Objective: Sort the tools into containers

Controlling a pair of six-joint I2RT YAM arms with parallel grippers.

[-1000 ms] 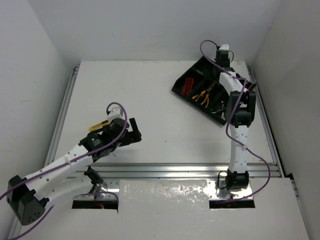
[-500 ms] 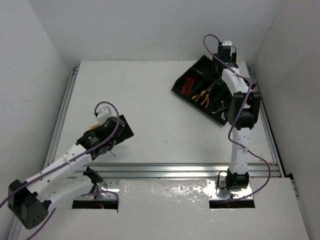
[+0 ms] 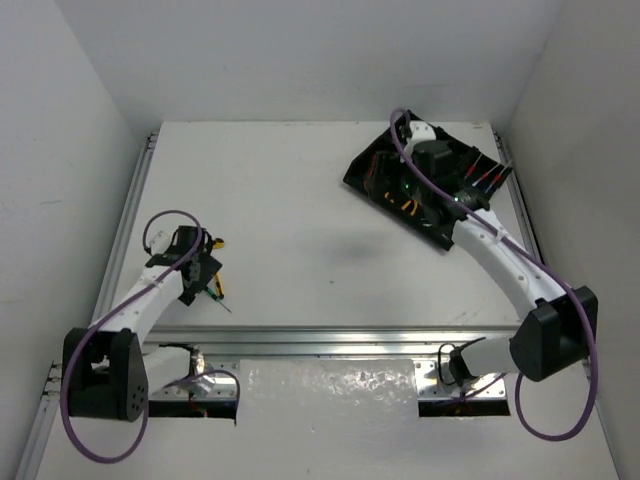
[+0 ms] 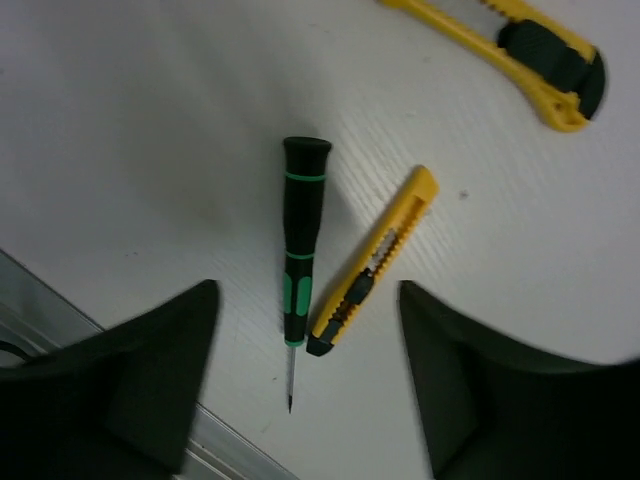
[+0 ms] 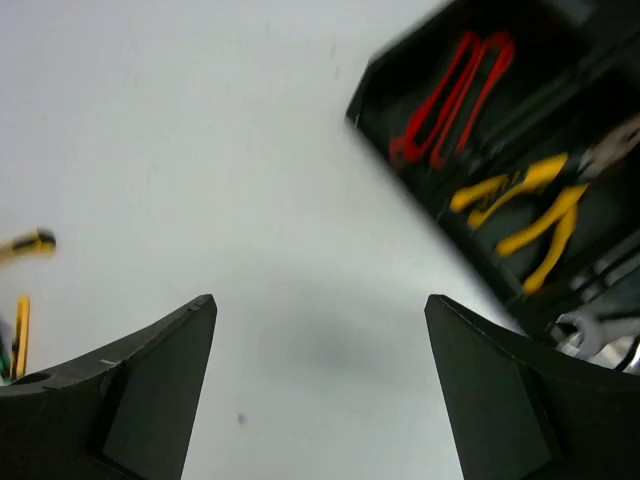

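Screwdriver (image 4: 302, 235) beneath seemingly open left hand (image 4: 305, 295)

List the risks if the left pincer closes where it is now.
1. The open left pincer straddles both the green-and-black screwdriver and the small yellow utility knife right beside it; closing may catch both or skew the screwdriver.
2. The thin screwdriver lies flat on the table, so the fingers may slip over it.

Left pincer (image 4: 305, 300) and right pincer (image 5: 318, 310) agape
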